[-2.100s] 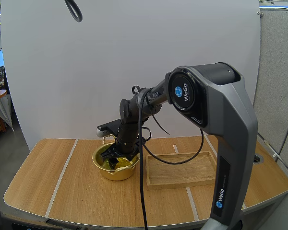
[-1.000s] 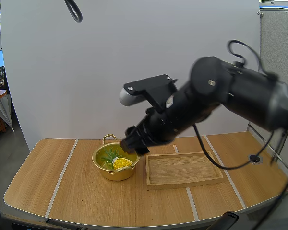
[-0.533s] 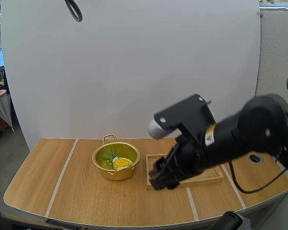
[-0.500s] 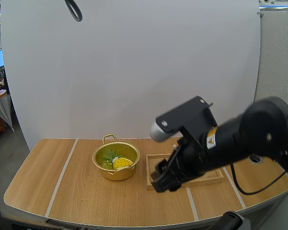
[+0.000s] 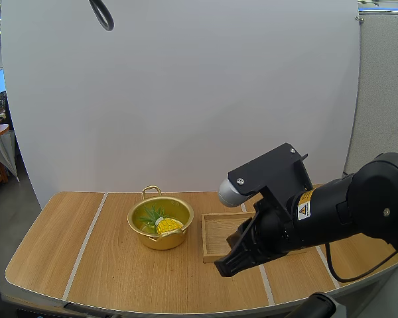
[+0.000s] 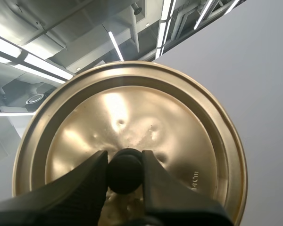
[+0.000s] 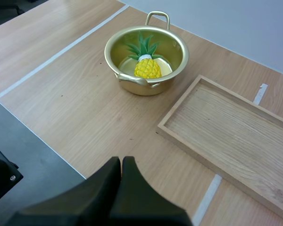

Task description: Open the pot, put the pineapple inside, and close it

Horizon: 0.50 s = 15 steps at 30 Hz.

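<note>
Between the fingers of my left pincer sits the black knob of the golden lid, gripped tight. A small stamp on the metal beside the knob seems to end in "cm", but I cannot read the rest. My right arm carries a yellow warning label whose print is too small to read. My right pincer is clenched on nothing, its fingers together as one wedge over bare bench just inside the front edge. The pot stands uncovered beside the wooden tray, with a strip of bench between them. The pineapple lies inside the pot, leaves toward the far handle. Open wood crossed by pale lines spreads left of the pot and in front of it.
</note>
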Motion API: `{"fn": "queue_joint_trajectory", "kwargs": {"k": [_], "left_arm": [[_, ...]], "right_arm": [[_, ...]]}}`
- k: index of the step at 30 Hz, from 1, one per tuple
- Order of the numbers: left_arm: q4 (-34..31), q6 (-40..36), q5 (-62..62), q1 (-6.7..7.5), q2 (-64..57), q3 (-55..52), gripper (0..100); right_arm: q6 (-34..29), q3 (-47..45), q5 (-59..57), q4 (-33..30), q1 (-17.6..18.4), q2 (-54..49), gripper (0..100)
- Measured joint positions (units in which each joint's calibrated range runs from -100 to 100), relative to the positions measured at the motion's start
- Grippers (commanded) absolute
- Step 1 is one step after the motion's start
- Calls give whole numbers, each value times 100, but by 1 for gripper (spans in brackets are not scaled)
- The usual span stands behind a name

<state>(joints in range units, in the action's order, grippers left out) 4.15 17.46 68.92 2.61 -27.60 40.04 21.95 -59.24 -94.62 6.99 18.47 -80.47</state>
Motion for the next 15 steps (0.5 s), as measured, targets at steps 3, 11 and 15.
{"fn": "queue_joint_trajectory", "kwargs": {"k": [3,11,15], "left_arm": [[0,0,0,0,0,0,0],[0,0,0,0,0,0,0],[0,0,0,0,0,0,0]], "right_arm": [[0,0,0,83,-64,0,0],[11,0,121,359,-264,-261,0],[11,0,121,368,-314,-430,0]]}}
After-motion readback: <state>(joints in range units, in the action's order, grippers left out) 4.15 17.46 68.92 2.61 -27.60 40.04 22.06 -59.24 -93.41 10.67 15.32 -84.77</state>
